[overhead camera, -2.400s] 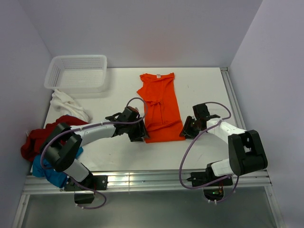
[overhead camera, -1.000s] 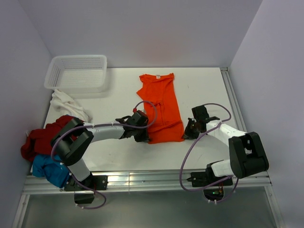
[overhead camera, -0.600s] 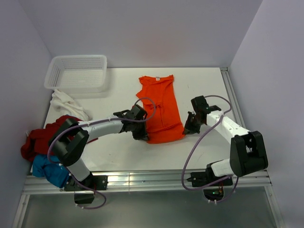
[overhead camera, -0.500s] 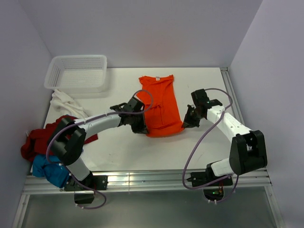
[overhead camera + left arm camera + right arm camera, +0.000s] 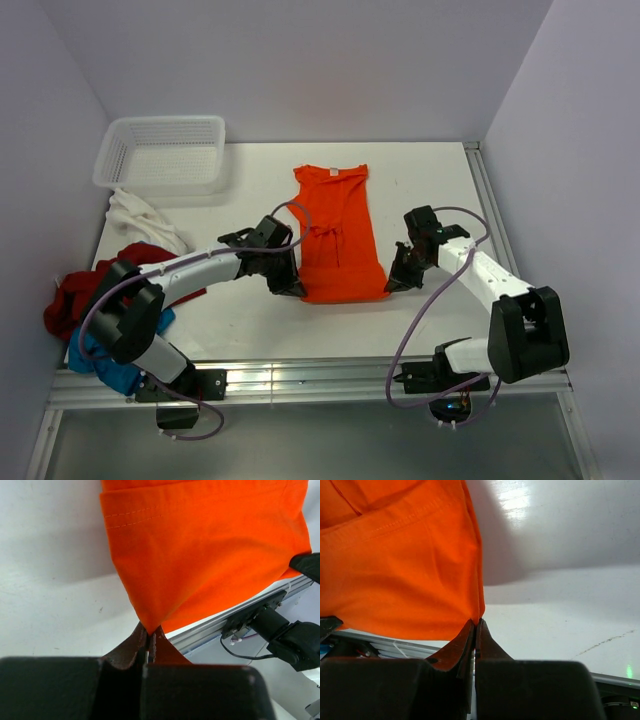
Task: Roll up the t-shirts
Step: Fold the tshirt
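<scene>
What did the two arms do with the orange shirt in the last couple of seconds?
The left gripper and the right gripper, each pinching a hem corner of the orange t-shirt, swung the hem away, then drew it back toward the arms. The shirt now lies smoother and straighter, its collar slightly nearer. The basket and the other shirts at the left stayed put.

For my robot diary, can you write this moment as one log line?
orange t-shirt: on table, unrolled | left gripper: shut on hem corner | right gripper: shut on other hem corner
</scene>
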`<state>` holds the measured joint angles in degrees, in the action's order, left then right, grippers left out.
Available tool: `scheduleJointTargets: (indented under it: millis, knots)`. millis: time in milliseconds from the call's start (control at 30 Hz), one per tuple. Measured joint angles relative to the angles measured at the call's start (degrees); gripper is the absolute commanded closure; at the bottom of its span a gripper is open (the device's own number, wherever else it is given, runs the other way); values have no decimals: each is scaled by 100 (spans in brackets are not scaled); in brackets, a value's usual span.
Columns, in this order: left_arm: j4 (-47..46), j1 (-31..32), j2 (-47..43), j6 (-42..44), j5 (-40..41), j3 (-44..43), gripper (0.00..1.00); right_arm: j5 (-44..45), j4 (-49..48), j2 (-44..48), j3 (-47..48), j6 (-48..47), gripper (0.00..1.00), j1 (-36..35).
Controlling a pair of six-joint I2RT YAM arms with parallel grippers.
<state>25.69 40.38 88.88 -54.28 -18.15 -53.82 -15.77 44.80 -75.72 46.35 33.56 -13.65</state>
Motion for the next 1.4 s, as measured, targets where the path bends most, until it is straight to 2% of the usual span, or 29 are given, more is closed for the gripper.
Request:
scheduleJointTargets:
  millis: [333,533,867,1133,1400]
  knots:
    - [4,144,-162,-208,-7,81,100,-2,90,103,-2,-44,100,0]
    - [210,144,-179,-234,-37,42,96,-35,291,96,155,-48,100,0]
    - [675,-7,162,-103,-177,-463,97,-20,614,-291,866,-146,100,0]
    - [1001,-356,490,92,-492,-927,91,-17,850,-901,1637,-179,100,7]
    - [1346,-682,1156,369,-761,-1725,91,-22,1012,-1471,2321,-219,100,153]
